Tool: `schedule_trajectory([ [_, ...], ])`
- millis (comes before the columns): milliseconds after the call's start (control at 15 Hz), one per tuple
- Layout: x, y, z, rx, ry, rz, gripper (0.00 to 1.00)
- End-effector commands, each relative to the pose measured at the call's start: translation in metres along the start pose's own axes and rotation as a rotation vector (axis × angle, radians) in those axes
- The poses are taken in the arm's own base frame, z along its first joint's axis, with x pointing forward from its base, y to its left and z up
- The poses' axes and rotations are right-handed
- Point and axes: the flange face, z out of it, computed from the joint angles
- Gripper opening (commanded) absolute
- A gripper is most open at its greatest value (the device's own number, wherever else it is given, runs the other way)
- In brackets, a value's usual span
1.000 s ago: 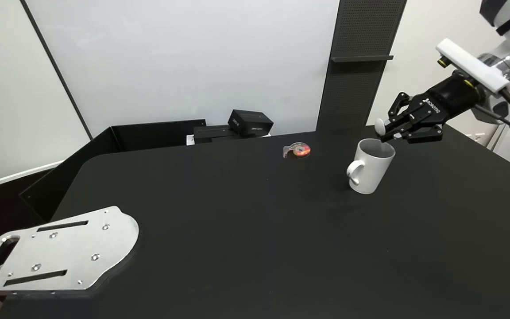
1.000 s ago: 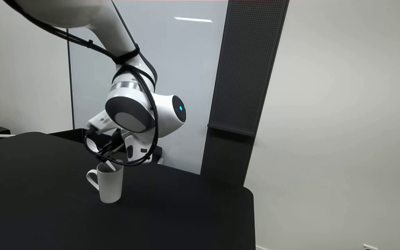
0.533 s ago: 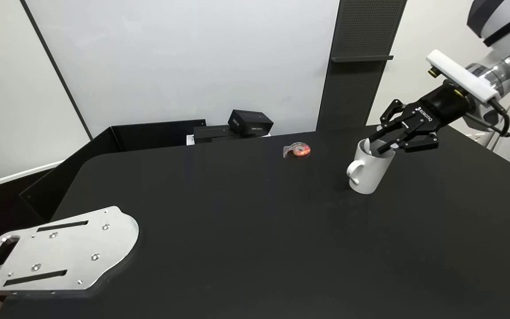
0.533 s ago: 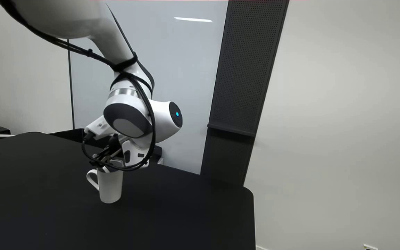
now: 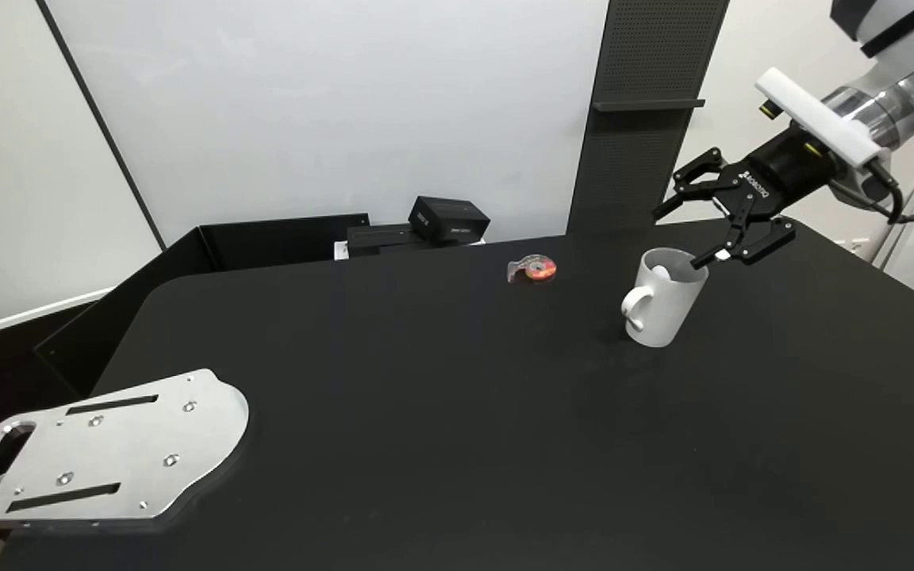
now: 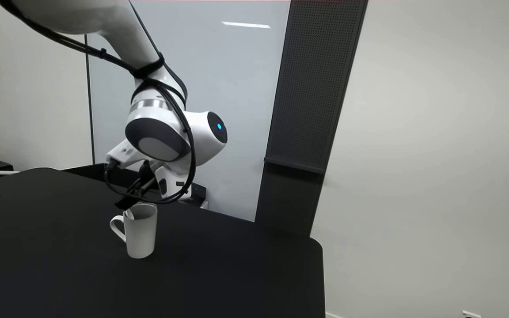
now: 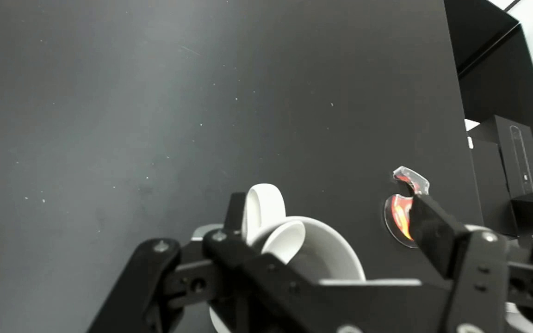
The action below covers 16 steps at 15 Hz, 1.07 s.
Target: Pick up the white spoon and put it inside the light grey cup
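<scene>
The white spoon (image 5: pixel 660 272) rests inside the light grey cup (image 5: pixel 667 309), leaning against the wall on the handle side. Its rounded bowl shows just inside the rim, also as the spoon (image 7: pixel 287 240) in the wrist view; the rest of it is hidden. The cup stands upright on the black table. Just above the mouth of the cup, my gripper (image 5: pixel 675 239) is open, its fingers spread wide with nothing between them. In an exterior view the spoon (image 6: pixel 129 214) shows a white part at the rim of the cup (image 6: pixel 140 236), while cables partly cover the gripper.
A red-and-clear tape dispenser (image 5: pixel 536 268) lies on the table near the cup, towards the back edge. Black boxes (image 5: pixel 449 220) stand in a black tray behind the table. A silver metal plate (image 5: pixel 116 444) sits at the table's far side from the arm.
A second ago my gripper was shut on the spoon over the cup. It came down, let the spoon go into the cup, then rose slightly while its jaws spread wide.
</scene>
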Motion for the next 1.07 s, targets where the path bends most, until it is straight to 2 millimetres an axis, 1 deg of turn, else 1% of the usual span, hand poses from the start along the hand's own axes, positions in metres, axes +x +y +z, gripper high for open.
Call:
schedule_trajectory([
  [0, -0.03, -0.005, -0.022, 0.008, 0.083, -0.051, 1.0],
  [200, -0.046, -0.005, -0.031, -0.004, 0.186, -0.116, 1.0],
  [467, -0.061, 0.006, -0.042, -0.029, 0.335, -0.309, 1.0],
  [800, -0.076, 0.021, -0.047, -0.05, 0.509, -0.555, 1.0],
  [1000, -0.082, 0.028, -0.044, -0.043, 0.583, -0.636, 1.0],
])
